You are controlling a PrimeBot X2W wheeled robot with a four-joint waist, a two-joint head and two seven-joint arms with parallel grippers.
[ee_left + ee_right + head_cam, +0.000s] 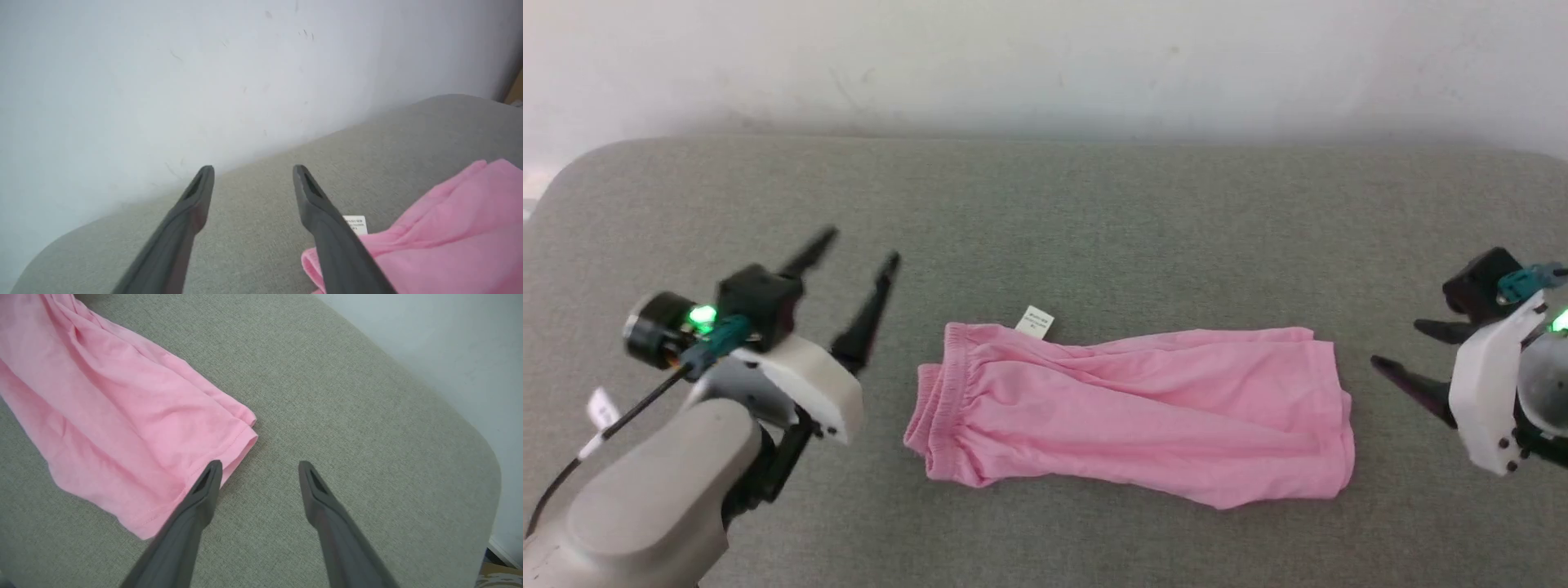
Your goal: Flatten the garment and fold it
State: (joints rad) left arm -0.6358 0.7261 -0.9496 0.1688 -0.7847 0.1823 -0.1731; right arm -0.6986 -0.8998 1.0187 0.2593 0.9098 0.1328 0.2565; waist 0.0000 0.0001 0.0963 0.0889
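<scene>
Garment between left gripper and right gripper, fingers spread apart

Garment was soft, matt pink knit cloth, lightly creased. Cushion was coarse grey woven fabric. Left gripper fingers appeared matt dark plastic.

Our left gripper bore dark tapered fingers, a white housing, teal connector, green light, black cable and grey forearm.
</scene>
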